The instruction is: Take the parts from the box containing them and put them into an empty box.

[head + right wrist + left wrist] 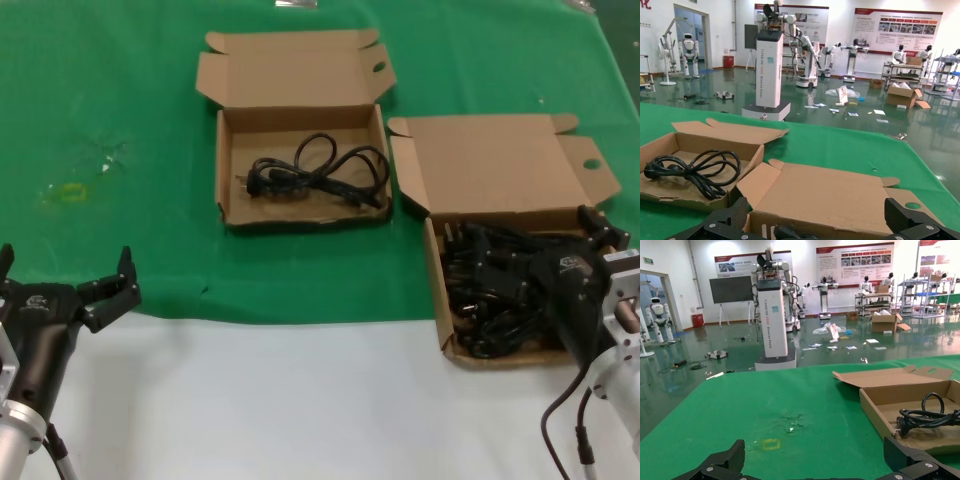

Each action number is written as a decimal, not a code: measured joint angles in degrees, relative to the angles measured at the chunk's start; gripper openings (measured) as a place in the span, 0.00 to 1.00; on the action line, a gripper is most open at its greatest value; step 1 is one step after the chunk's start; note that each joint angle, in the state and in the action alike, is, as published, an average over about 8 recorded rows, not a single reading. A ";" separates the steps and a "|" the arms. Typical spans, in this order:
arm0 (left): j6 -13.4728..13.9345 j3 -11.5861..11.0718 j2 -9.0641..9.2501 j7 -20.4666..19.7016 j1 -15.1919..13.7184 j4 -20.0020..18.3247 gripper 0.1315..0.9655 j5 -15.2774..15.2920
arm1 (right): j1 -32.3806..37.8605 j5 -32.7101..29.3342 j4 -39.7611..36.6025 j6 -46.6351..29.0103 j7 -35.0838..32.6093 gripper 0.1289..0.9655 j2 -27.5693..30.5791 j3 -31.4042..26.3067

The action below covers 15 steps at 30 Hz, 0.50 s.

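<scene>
**Right gripper over the full box, left one parked**

Head view: two open cardboard boxes on the green tabletop [120, 230]. The far box [300, 165] holds one looped cord [320, 172]. The near box [500, 250] on the right holds a pile of cords [480, 290], and the right gripper [540, 262] is above them; can't tell how its fingers stand here. The left gripper [65, 268] sits at the tabletop's front left edge, fingers apart.

Left wrist view: fingers [722, 462] spread wide, holding nothing.

Right wrist view: fingers [722, 220] spread over the near box.
</scene>
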 joint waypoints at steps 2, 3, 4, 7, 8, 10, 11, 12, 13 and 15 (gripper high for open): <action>0.00 0.00 0.00 0.00 0.00 0.00 1.00 0.00 | 0.00 0.00 0.00 0.00 0.00 1.00 0.00 0.00; 0.00 0.00 0.00 0.00 0.00 0.00 1.00 0.00 | 0.00 0.00 0.00 0.00 0.00 1.00 0.00 0.00; 0.00 0.00 0.00 0.00 0.00 0.00 1.00 0.00 | 0.00 0.00 0.00 0.00 0.00 1.00 0.00 0.00; 0.00 0.00 0.00 0.00 0.00 0.00 1.00 0.00 | 0.00 0.00 0.00 0.00 0.00 1.00 0.00 0.00; 0.00 0.00 0.00 0.00 0.00 0.00 1.00 0.00 | 0.00 0.00 0.00 0.00 0.00 1.00 0.00 0.00; 0.00 0.00 0.00 0.00 0.00 0.00 1.00 0.00 | 0.00 0.00 0.00 0.00 0.00 1.00 0.00 0.00; 0.00 0.00 0.00 0.00 0.00 0.00 1.00 0.00 | 0.00 0.00 0.00 0.00 0.00 1.00 0.00 0.00; 0.00 0.00 0.00 0.00 0.00 0.00 1.00 0.00 | 0.00 0.00 0.00 0.00 0.00 1.00 0.00 0.00; 0.00 0.00 0.00 0.00 0.00 0.00 1.00 0.00 | 0.00 0.00 0.00 0.00 0.00 1.00 0.00 0.00; 0.00 0.00 0.00 0.00 0.00 0.00 1.00 0.00 | 0.00 0.00 0.00 0.00 0.00 1.00 0.00 0.00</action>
